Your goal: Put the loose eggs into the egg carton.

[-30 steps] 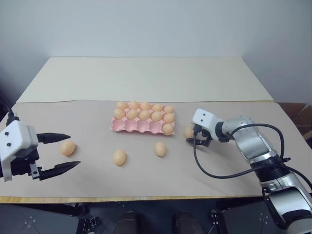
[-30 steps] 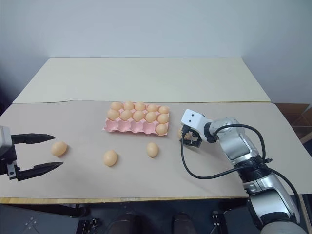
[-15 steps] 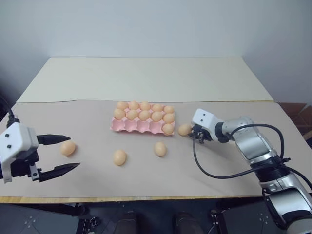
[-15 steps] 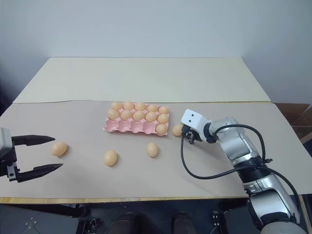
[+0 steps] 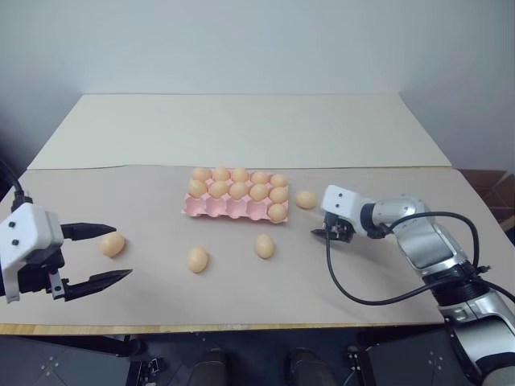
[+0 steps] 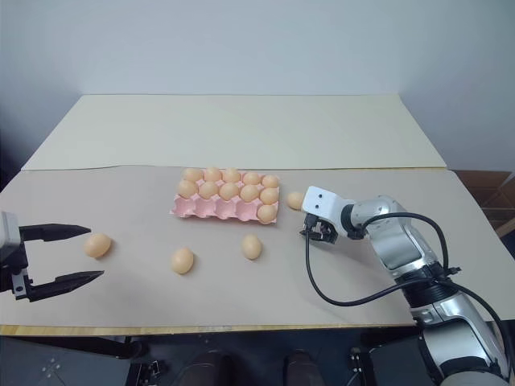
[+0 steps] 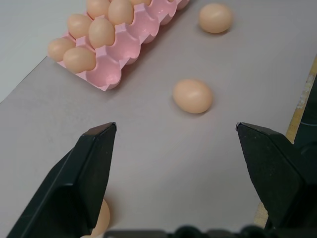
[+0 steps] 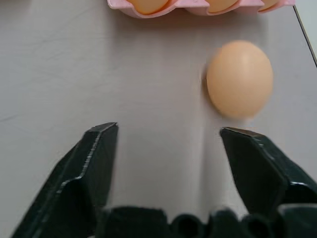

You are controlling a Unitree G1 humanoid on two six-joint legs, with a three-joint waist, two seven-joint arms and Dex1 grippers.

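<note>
Your bench (image 5: 241,129) is a wide beige surface, its near half covered by a greyish-tan sheet. Near the middle of that sheet sits the flat pink moulded egg carton (image 5: 211,207), most of its cups filled with tan-orange eggs and several in the near row bare. Your right gripper (image 5: 331,233) hovers low to the carton's right, jaws apart and holding nothing; your left gripper (image 5: 103,255) hangs at the left edge, jaws wide. Four smooth tan-orange loose eggs lie on the sheet: one just beside the carton's right end (image 5: 305,199), two in front of the carton (image 5: 265,245) (image 5: 197,259), one near the left fingers (image 5: 113,244).
</note>
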